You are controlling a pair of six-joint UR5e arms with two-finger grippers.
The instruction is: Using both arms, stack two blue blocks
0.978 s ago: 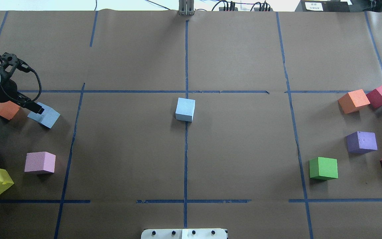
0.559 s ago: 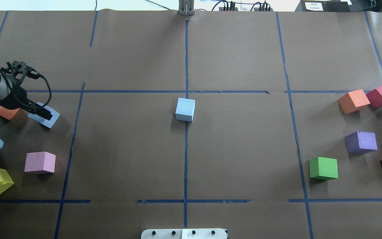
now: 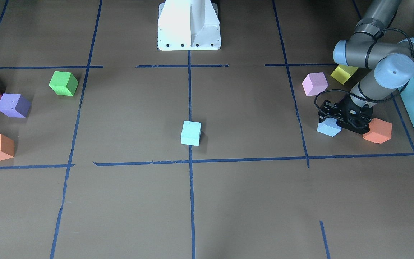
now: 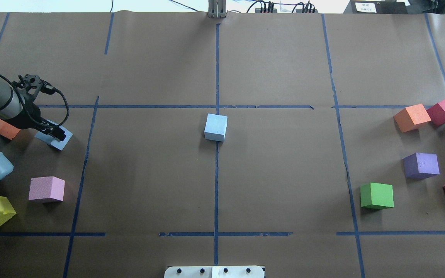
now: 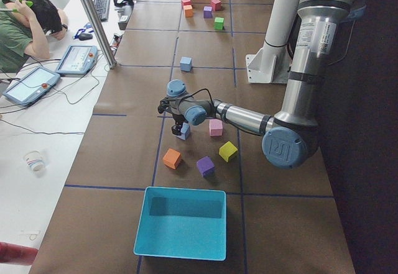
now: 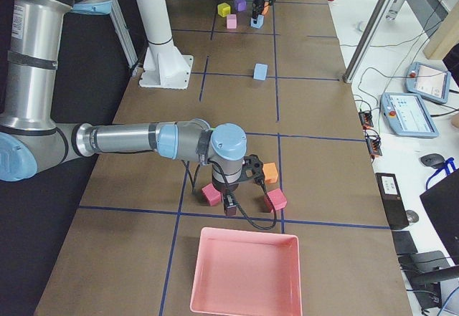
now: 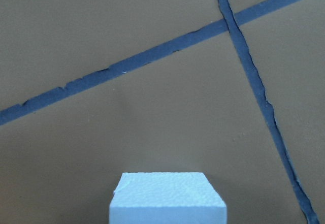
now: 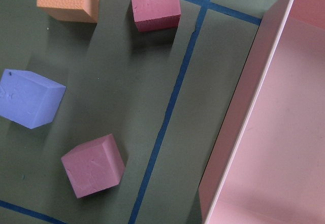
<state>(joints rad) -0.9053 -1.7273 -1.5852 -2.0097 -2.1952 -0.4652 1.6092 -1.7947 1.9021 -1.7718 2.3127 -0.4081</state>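
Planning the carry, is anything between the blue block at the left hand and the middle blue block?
Nothing visible: only tape lines lie between the sky-blue block at the left hand and the middle blue block.

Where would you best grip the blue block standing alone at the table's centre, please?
Probably from above, pinching two opposite side faces of the centre blue block. It sits flat, top face up, nearly square to the tape line, with nothing beside any face.

Matt foam block (image 4: 215, 127); paper tbl cover (image 4: 284, 173)
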